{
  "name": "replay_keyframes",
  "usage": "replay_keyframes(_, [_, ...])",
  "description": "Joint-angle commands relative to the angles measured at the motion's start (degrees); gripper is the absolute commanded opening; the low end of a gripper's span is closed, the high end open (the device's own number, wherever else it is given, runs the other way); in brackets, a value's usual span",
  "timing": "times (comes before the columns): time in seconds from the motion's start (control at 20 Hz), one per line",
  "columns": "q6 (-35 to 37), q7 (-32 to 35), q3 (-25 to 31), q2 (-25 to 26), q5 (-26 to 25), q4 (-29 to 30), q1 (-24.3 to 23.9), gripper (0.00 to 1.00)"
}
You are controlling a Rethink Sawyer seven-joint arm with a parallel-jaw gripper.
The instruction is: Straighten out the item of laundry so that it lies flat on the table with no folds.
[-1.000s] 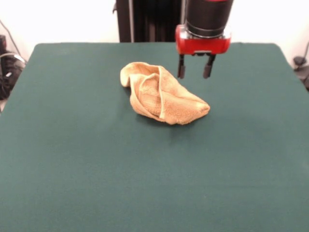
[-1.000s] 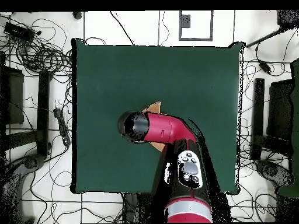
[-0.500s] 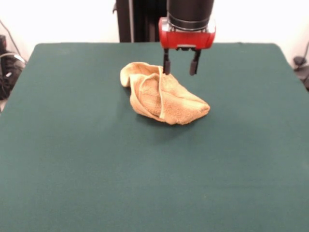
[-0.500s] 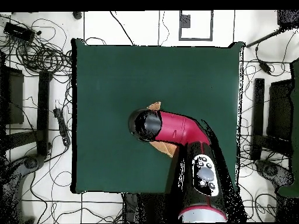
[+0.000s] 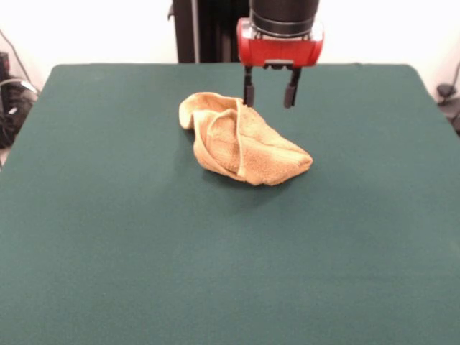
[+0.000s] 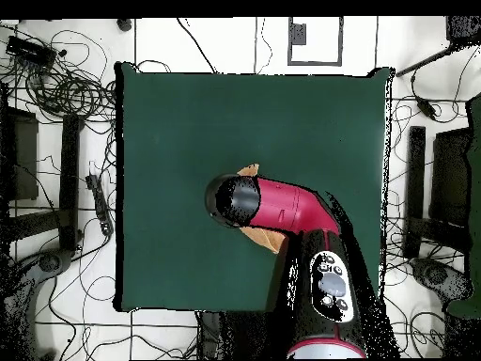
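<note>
The item of laundry [image 5: 241,140], a golden yellow-orange towel, lies crumpled in a folded heap on the dark green table [image 5: 144,251], a little past its middle in the front view. My gripper [image 5: 270,95] hangs open just above the heap's far right side, one fingertip close to the cloth's upper fold, nothing between the fingers. In the overhead view the arm covers most of the towel [image 6: 250,171]; only small corners show beside the wrist, and the gripper itself is hidden under the arm.
Cables [image 6: 66,85] and dark equipment [image 6: 33,160] lie on the floor around the table in the overhead view. The red arm [image 6: 291,211] reaches in from the table's bottom edge there.
The gripper moved left from a second ago to over the towel's far edge. In the last half second it barely shifted. The towel has not moved.
</note>
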Motion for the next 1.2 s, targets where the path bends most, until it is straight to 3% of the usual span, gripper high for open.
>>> replay_keyframes(0.05, [6.42,1.03,8.42,1.04,0.06,2.58,-0.61,1.00])
replay_keyframes(1.2, [4.11,-0.91,10.05,0.98,-2.59,4.81,-4.48,1.00])
